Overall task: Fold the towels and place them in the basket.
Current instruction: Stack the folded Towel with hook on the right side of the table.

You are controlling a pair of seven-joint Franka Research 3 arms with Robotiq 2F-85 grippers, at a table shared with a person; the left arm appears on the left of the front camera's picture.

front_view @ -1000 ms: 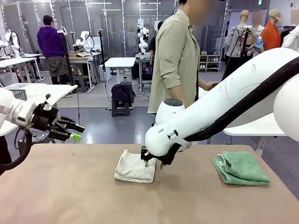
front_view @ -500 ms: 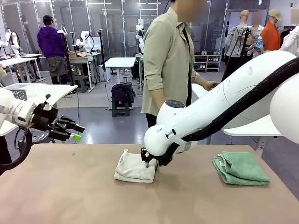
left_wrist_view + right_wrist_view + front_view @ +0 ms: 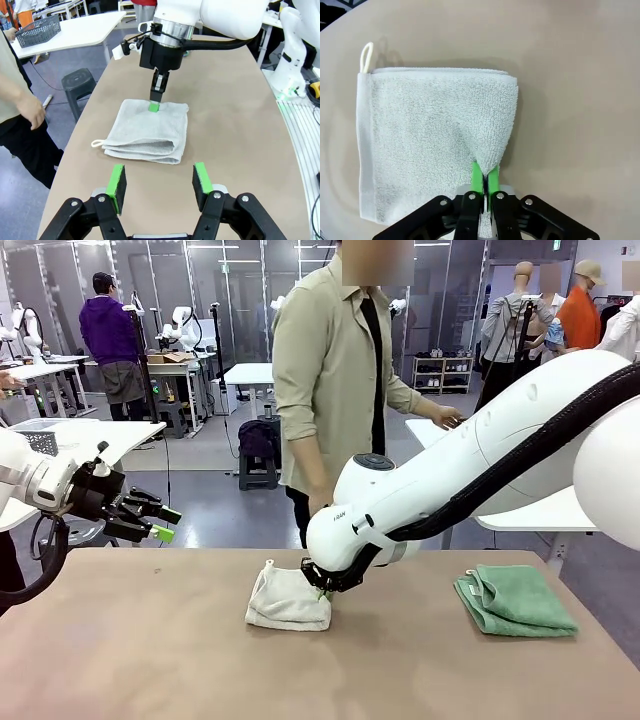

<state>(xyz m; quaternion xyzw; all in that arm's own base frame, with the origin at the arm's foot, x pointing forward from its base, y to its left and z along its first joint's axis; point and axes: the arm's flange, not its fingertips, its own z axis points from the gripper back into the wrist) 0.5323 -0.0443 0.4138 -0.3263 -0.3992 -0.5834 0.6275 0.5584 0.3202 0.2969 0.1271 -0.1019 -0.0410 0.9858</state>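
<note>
No print on the towels is sharp enough to read; a small dark mark on the right arm's wrist housing in the front view looks like 'FRAN'. The cream towel (image 3: 288,601) lies folded near the middle of the tan worktop (image 3: 150,660), and the right gripper (image 3: 322,589) has its fingers pressed together on a pinch of the towel's edge; the right wrist view shows that pinch closely, green pads (image 3: 476,176) nipping a raised ridge of terry, with the small corner loop (image 3: 366,56) at the far corner. The left wrist view gives the stacked layers along the near fold of the towel (image 3: 150,131) and a person's hand (image 3: 31,111) just off the worktop's edge. The left gripper (image 3: 158,525) hangs above the worktop's left end, fingers apart and holding nothing; its pads (image 3: 117,181) frame the towel from a distance. The mint green towel (image 3: 514,600) lies folded near the right edge, well apart from the cream one. A person in a beige shirt (image 3: 330,370) stands beyond the far edge.
</note>
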